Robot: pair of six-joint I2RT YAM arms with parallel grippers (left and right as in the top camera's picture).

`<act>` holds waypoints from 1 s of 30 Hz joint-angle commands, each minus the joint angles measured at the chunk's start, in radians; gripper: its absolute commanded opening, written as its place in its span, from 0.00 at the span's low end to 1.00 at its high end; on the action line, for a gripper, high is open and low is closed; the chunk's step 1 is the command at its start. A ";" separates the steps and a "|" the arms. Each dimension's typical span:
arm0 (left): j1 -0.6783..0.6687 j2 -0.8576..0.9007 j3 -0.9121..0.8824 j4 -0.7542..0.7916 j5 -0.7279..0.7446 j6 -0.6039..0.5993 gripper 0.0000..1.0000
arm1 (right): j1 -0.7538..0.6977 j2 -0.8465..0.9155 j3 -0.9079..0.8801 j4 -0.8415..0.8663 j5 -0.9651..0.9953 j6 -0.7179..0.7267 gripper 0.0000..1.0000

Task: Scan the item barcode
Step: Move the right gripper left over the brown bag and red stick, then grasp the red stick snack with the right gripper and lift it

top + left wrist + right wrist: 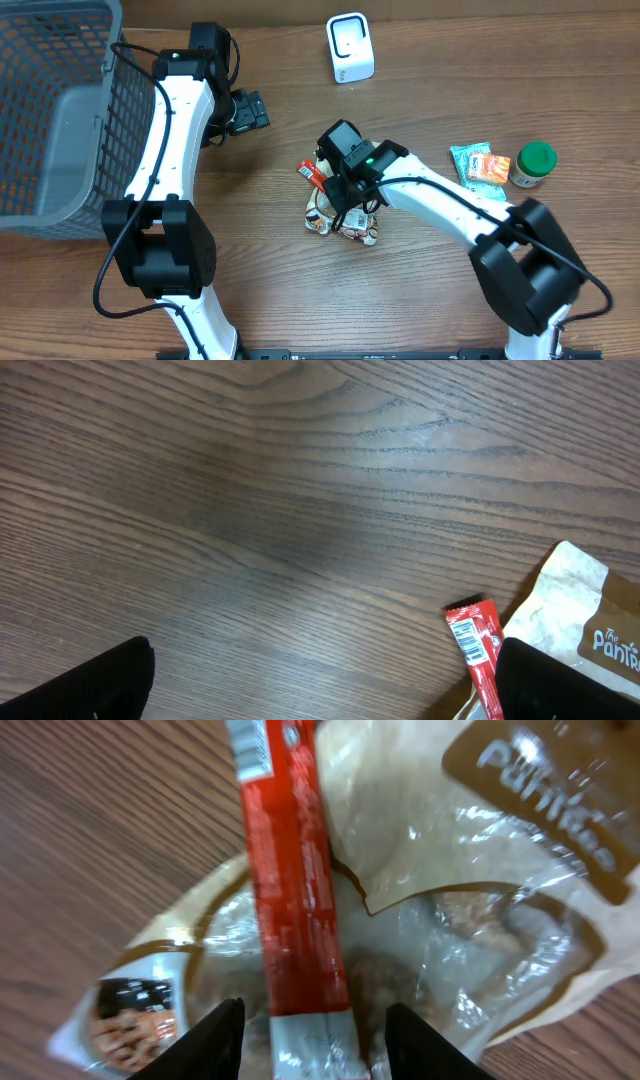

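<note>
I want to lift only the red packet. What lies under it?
The red packet lies on a snack bag, brown and clear, with food visible inside. What is beneath that bag is covered. The packet's near end lies between the open fingers of the right hand.

On the counter point(420, 300), the basket point(50, 110) fills the upper left of the overhead view, and the scanner point(350, 48) stands at top centre. The snack bag point(355, 232) lies mid-frame, with the stick packet point(312, 172) lying across it. At right, two small packets point(478, 165) lie just beside a jar point(533, 163).
</note>
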 commanded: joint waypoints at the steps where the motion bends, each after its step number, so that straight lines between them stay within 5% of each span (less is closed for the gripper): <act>1: 0.004 0.001 0.018 -0.002 -0.013 0.015 1.00 | -0.002 0.029 -0.006 0.003 0.005 -0.008 0.47; 5: 0.004 0.001 0.018 -0.002 -0.013 0.015 1.00 | -0.002 0.043 -0.007 -0.001 -0.006 -0.008 0.46; 14: 0.004 0.001 0.018 -0.002 -0.013 0.015 1.00 | -0.002 0.043 0.004 -0.006 -0.006 -0.008 0.04; 23: 0.004 0.001 0.018 -0.002 -0.013 0.015 1.00 | -0.002 -0.096 0.087 -0.111 -0.006 -0.011 0.04; 30: 0.004 0.001 0.018 -0.002 -0.013 0.015 1.00 | -0.002 -0.281 0.087 -0.229 -0.056 -0.183 0.04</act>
